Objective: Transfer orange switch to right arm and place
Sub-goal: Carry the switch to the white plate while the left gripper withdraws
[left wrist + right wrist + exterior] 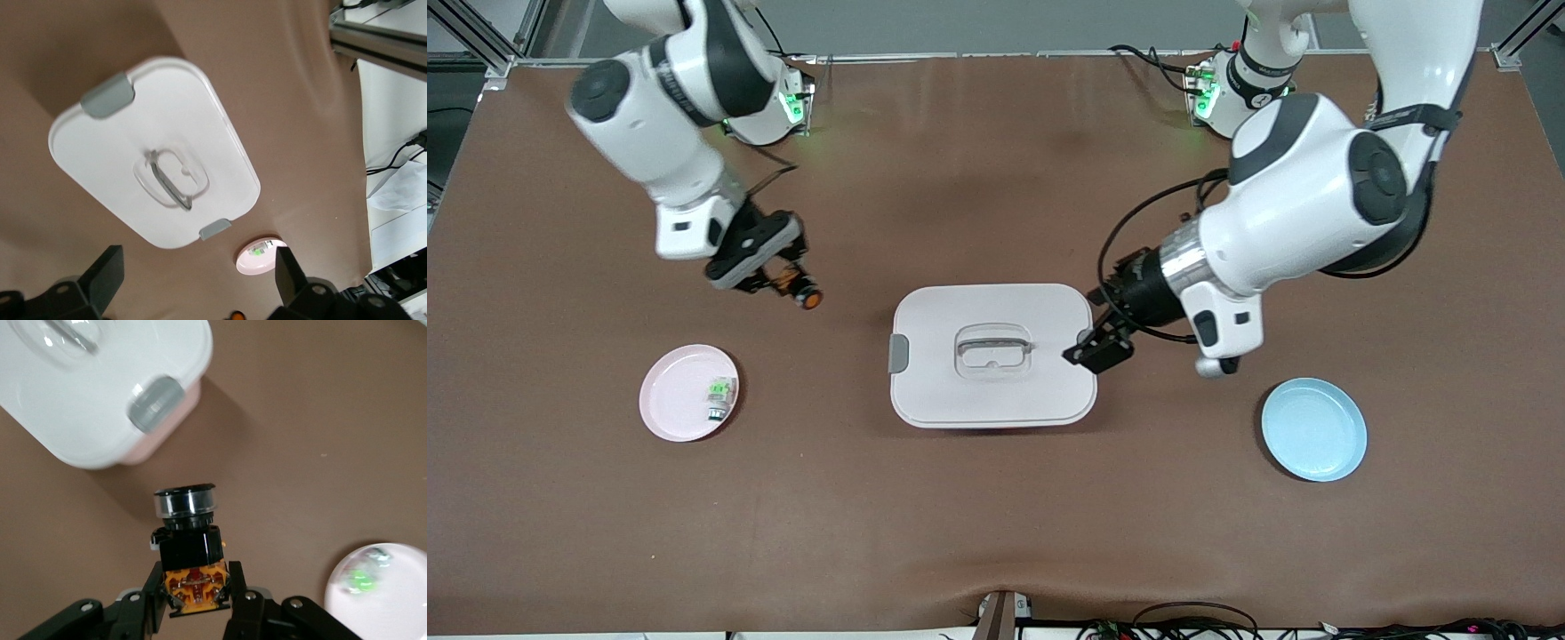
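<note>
The orange switch (807, 298) is a small black barrel with an orange cap and an orange base. It hangs over bare brown table between the white box and the right arm's base. My right gripper (786, 283) is shut on it. In the right wrist view both fingers (241, 587) press on the orange base of the switch (190, 543), and its silver-ringed cap points away from the right gripper (197, 590). My left gripper (1096, 352) is open and holds nothing. It hovers at the edge of the box toward the left arm's end. The left wrist view shows the left gripper's fingers (107, 270) wide apart.
A white lidded box (991, 391) with grey latches and a handle sits mid-table, also seen as the box (107, 153). A pink plate (669, 400) holding a small green-and-silver part (720, 396) lies toward the right arm's end. A blue plate (1313, 429) lies toward the left arm's end.
</note>
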{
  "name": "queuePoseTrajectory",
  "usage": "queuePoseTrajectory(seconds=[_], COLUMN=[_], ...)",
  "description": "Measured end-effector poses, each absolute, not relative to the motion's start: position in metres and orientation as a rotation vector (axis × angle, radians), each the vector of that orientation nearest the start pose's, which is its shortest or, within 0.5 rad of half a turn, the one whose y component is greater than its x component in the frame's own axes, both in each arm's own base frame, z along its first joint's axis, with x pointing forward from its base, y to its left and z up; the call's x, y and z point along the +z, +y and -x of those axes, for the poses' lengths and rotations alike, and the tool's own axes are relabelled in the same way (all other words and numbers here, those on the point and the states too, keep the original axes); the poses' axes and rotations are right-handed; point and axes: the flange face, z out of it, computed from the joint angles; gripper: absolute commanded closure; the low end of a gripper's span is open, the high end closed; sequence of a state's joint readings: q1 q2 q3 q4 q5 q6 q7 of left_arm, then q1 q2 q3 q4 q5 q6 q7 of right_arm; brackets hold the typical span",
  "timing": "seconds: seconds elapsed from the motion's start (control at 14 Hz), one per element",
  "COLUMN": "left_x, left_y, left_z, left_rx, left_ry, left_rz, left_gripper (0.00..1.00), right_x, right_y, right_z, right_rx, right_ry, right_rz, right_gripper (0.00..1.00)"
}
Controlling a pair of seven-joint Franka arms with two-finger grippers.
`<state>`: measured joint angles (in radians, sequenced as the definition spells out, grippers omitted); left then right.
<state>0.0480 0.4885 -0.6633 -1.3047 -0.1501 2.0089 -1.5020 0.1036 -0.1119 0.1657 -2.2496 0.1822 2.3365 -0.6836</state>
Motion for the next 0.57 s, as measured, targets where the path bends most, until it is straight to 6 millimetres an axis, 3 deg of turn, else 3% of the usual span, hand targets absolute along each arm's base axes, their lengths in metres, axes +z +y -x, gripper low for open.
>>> queuePoseTrajectory(seconds=[0.29,0.43,0.57], left_x=[0.537,0.533,0.53], left_y=[-0.305,-0.294,-0.27], left_z=[-0.631,-0.633,-0.639], left_rx=[0.186,0.165,0.16], left_ry=[-1.449,-1.3,-1.16], left_rz=[3.19,3.222,3.249], left_gripper=[0.0,0.0,0.0], right_x=[0.413,0.39,0.368], right_y=[0.032,-0.004,-0.025], right_z=[-0.526,-0.534,-0.547], right_rx=[-0.314,-0.25,-0.151], right_ry=[-1.653,-1.812,-1.973], right_rz=[2.635,2.562,2.509], right_gripper=[1.0,1.0,1.0])
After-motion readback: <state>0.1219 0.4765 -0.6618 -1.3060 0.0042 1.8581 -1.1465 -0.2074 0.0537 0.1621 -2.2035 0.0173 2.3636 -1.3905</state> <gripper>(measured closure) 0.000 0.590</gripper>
